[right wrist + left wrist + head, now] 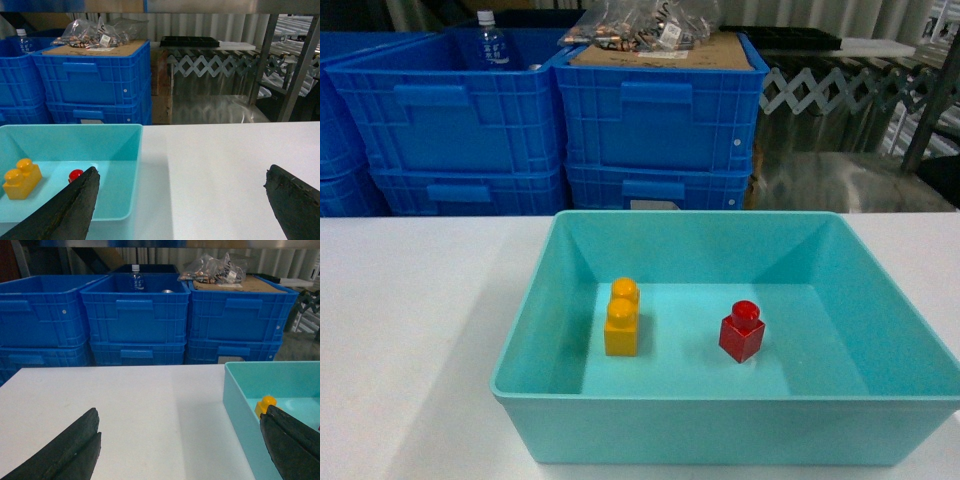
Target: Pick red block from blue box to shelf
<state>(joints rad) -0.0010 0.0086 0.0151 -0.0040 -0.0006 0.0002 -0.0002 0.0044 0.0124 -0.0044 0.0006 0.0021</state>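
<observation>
Both grippers have matte black, tapered, rubbery jaws.

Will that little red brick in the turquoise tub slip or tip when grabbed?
The red block looks like glossy hard plastic, so probably stiff, light and a bit slippery. Its flat base on the blue box floor suggests it won't roll, though a nudge might slide it.

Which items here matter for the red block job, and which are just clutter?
Job items:
- red block, upright in the tub
- blue box, the turquoise tub on the table
- right gripper, open
- left gripper, open

Clutter:
- yellow brick, also in the tub, left of the red one
- dark blue crates behind the table
- water bottle
- bagged parts on cardboard
</observation>
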